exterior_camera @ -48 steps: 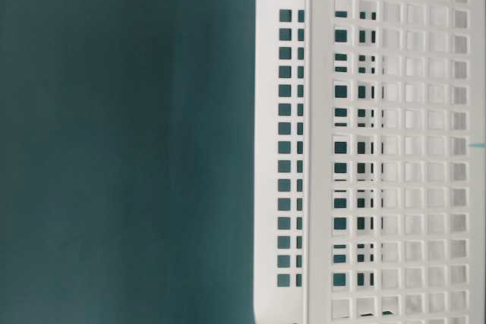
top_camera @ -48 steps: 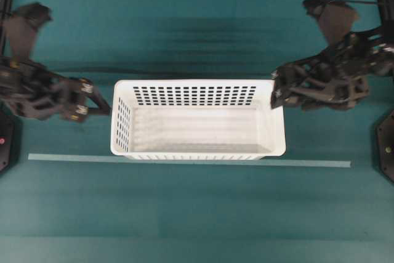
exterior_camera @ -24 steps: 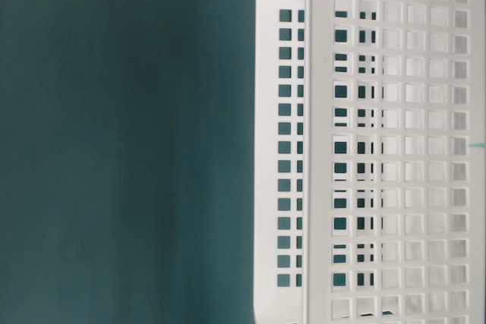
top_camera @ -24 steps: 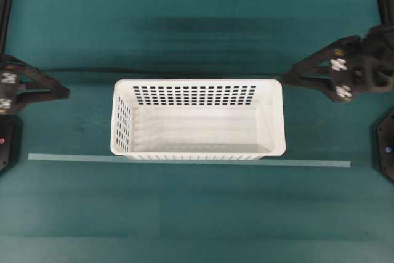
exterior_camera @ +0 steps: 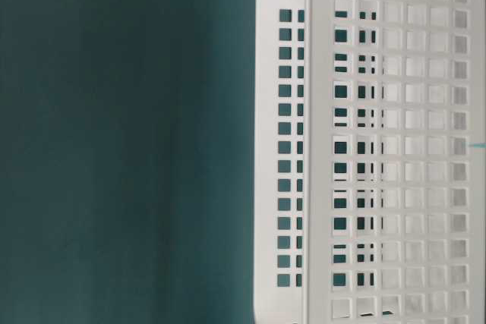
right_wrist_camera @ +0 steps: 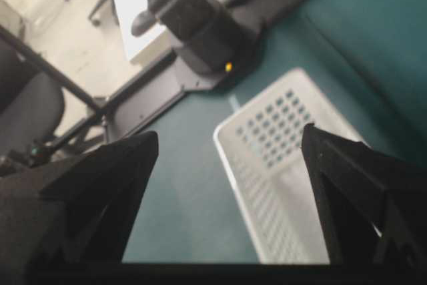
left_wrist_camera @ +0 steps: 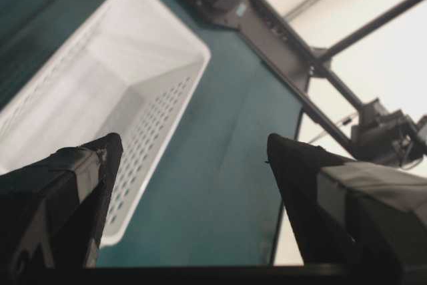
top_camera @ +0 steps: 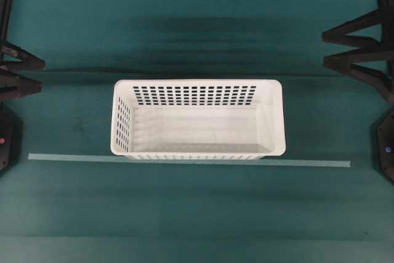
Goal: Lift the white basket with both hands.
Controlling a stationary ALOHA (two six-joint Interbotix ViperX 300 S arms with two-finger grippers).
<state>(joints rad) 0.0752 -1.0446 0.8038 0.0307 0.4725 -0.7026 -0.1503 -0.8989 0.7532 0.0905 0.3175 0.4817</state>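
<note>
The basket (top_camera: 198,118) sits mid-surface (top_camera: 197,214), its near wall along a pale tape line (top_camera: 320,164). The left claw (top_camera: 23,76) and right claw (top_camera: 354,49) are at the side edges, both spread wide and empty, well apart from the basket; height is hard to judge.

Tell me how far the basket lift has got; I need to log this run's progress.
Nothing of the lift shows as done: the white basket sits flat on the table, beside the tape line. In hand: neither end effector is on it; the left end effector and right end effector are open at the table's sides, clear of its ends. Left: bring both in, grip the rim, raise it.
</note>
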